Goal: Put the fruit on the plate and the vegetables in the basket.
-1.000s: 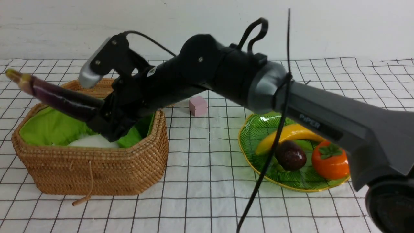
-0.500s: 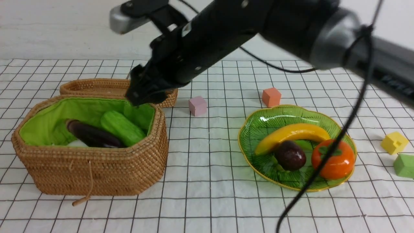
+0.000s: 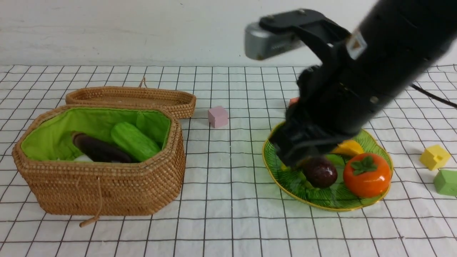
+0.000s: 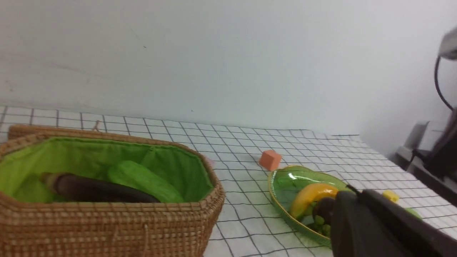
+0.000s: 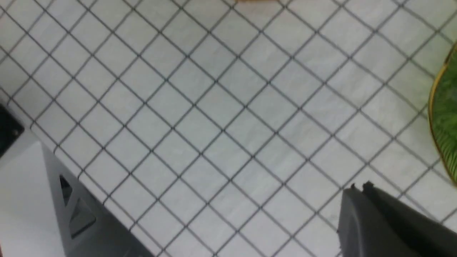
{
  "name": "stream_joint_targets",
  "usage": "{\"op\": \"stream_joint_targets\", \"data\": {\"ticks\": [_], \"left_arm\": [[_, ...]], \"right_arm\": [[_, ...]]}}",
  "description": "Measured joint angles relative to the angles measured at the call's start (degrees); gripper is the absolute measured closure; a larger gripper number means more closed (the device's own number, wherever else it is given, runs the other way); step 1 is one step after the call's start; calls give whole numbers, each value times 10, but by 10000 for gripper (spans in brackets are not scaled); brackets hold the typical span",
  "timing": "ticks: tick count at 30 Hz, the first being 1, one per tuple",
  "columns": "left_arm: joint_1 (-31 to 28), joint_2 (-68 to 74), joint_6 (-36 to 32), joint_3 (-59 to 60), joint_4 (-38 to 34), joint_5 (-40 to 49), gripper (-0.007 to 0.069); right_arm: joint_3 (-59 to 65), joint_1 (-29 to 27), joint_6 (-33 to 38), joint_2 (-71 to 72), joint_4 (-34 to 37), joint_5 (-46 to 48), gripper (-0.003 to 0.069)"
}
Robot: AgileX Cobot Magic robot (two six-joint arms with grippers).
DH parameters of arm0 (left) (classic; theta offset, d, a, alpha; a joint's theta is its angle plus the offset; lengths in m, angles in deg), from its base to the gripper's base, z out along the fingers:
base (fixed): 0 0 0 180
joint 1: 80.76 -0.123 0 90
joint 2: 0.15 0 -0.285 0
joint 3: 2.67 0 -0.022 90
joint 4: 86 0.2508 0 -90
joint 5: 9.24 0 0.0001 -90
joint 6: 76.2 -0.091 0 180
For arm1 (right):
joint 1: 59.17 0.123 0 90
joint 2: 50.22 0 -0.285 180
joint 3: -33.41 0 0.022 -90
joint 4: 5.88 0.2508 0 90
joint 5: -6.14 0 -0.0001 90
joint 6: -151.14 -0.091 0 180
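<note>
The wicker basket (image 3: 100,185) stands at the left and holds vegetables: a dark-purple eggplant (image 3: 100,150), a green cucumber (image 3: 135,141) and a sliver of white radish (image 3: 83,158). On the green plate (image 3: 282,175) at the right lies the fruit: a mangosteen (image 3: 320,172), a persimmon (image 3: 366,175) and a banana (image 3: 348,147) half hidden by my right arm. My right gripper (image 3: 292,157) hangs shut and empty above the plate's left edge; its closed tips (image 5: 358,187) show over the checked cloth. My left gripper (image 4: 351,191) is shut and empty, seen only in its wrist view.
The flat wicker lid (image 3: 132,98) lies behind the basket. A pink cube (image 3: 218,116) sits between basket and plate, an orange cube (image 4: 270,160) behind the plate. A yellow cube (image 3: 434,157) and a green cube (image 3: 446,182) lie at the far right.
The right gripper let the eggplant go into the basket, then swung right from over the basket to over the plate, and its jaws closed.
</note>
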Motion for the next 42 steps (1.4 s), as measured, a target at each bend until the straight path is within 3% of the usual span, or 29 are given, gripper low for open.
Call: {"op": "stream_joint_targets", "data": {"ticks": [9,20,23,28,30,34,38,42], "left_arm": [[0,6,-1,54,-54,17,637],[0,6,-1,79,-54,51,637],[0,6,-1,79,-54,52,634],[0,6,-1,79,-54,54,631],[0,6,-1,79,-54,54,630],[0,6,-1,79,-54,54,629],[0,6,-1,79,-54,54,626],[0,7,-1,79,-54,54,624]], "right_arm": [[208,0,-6,160,2,1,641],[217,-3,-3,189,-6,0,632],[228,-37,13,219,-44,-24,640],[338,-136,24,347,-59,-206,667],[461,-199,25,463,-59,-330,667],[677,-274,25,655,-59,-492,667],[846,-313,0,803,-59,-569,667],[877,-342,-38,843,-76,-520,667]]}}
